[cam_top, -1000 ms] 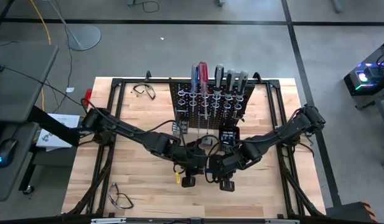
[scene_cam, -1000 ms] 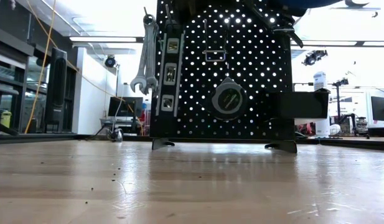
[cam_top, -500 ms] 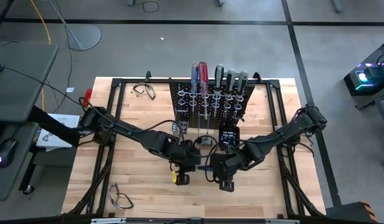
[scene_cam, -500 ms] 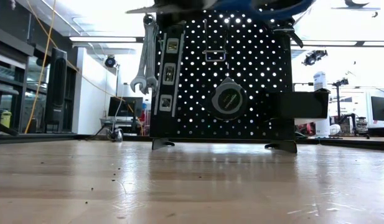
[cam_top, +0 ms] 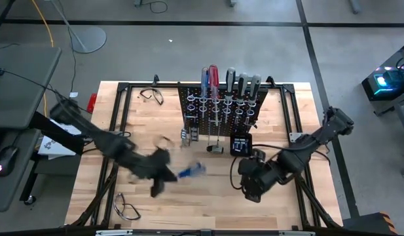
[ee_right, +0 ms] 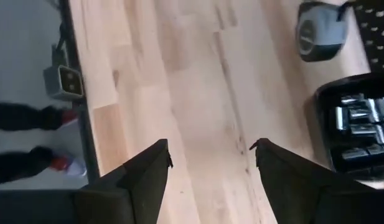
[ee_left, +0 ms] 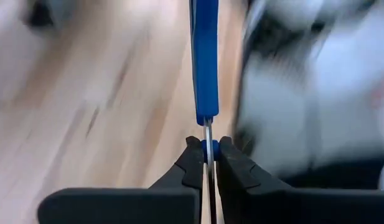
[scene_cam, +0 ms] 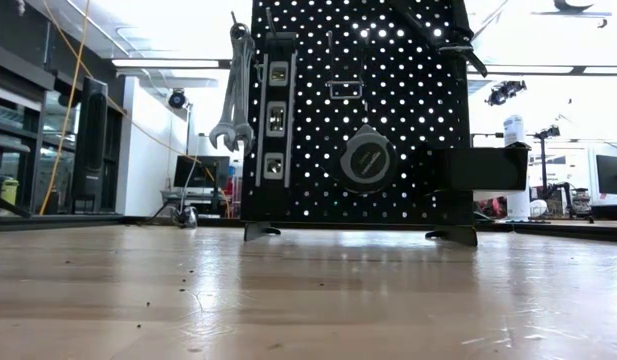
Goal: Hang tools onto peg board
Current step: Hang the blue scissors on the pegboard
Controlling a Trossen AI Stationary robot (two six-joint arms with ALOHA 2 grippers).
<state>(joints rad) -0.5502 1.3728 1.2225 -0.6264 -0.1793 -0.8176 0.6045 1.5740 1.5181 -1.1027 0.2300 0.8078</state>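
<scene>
Left gripper [ee_left: 205,163], lower left of centre, clamps blue-handled scissors [ee_left: 205,59]; right gripper [ee_right: 210,155], lower right, stands open, empty.

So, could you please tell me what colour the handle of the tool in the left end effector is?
Blue. The handle shows best in the left wrist view.

Safety glasses [cam_top: 151,96] near table [cam_top: 156,203] far-left corner, second pair [cam_top: 125,207] at near-left corner. Small black box [cam_top: 241,144] mid-table, round grey tape measure [ee_right: 319,30] close by.
</scene>
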